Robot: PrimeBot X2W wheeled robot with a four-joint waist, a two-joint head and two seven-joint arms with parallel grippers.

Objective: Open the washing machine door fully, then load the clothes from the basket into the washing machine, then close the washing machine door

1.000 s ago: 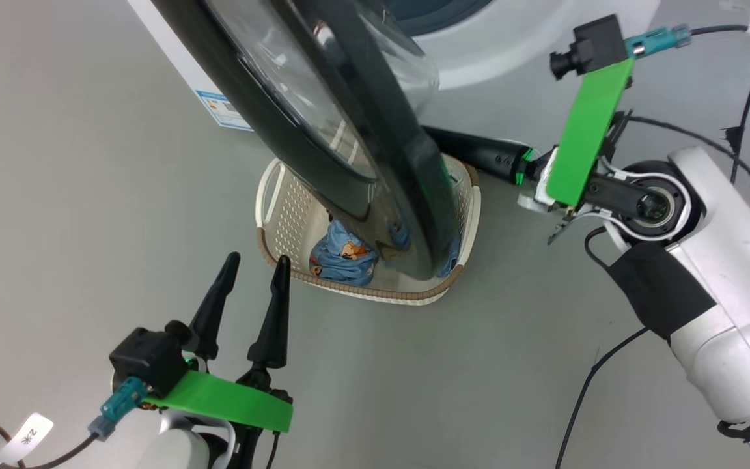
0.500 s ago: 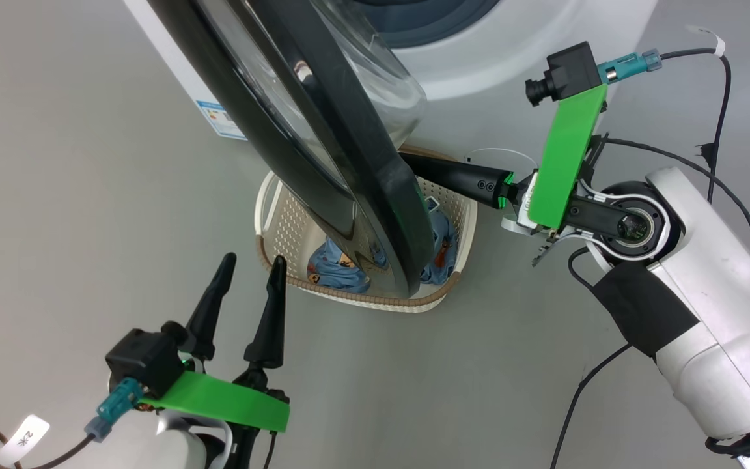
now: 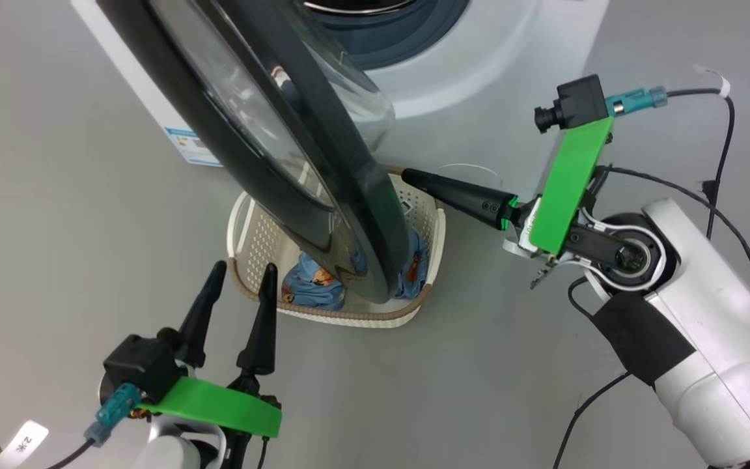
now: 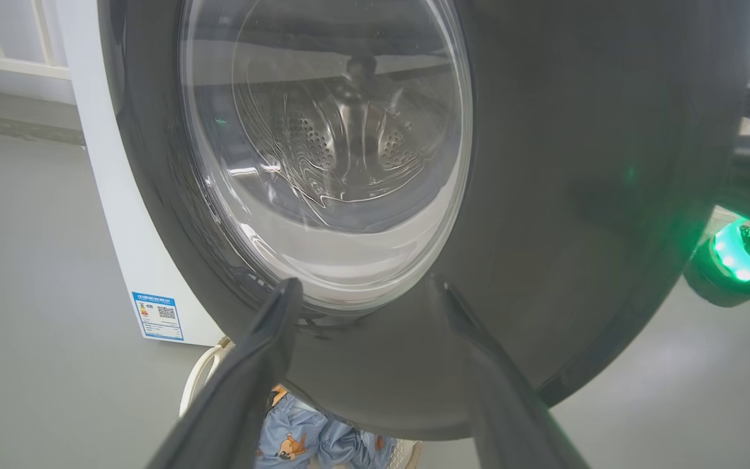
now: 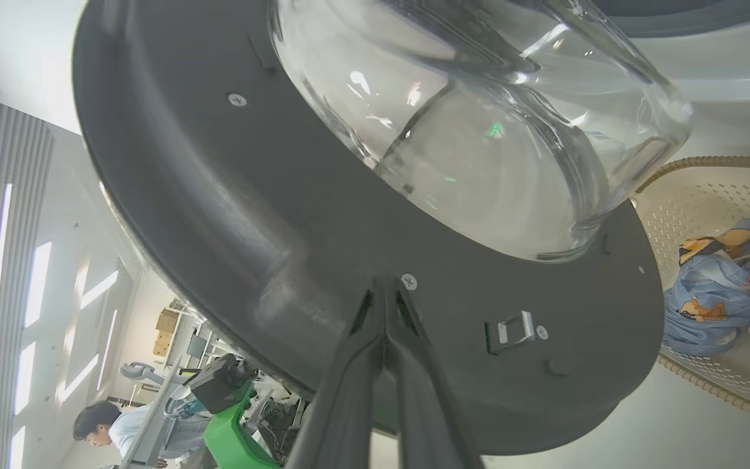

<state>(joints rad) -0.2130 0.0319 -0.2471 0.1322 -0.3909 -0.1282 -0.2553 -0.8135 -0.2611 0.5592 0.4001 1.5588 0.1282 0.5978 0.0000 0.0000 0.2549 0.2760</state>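
Only part-done: washing machine door (image 3: 297, 163) part-open over the basket (image 3: 362, 318) — right hand (image 5: 385, 283) clenched empty, tips just clear of its inner face; left hand (image 3: 244, 266) released, idle. Clothes (image 3: 313, 286) in basket — loading, closing left.

One washing machine (image 3: 479, 71), one washing machine door (image 3: 375, 202), one basket (image 3: 349, 318), one left gripper (image 3: 245, 265), one right gripper (image 3: 414, 177), and clothes (image 3: 313, 286) too bunched to count.

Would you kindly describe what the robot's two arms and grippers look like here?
The left gripper and right gripper each have two long, tapering black fingers. Behind each sits a bright green plate carrying a small black camera with a teal connector and a dark cable. The right forearm is glossy white with a black band; the left cable carries a white tag.
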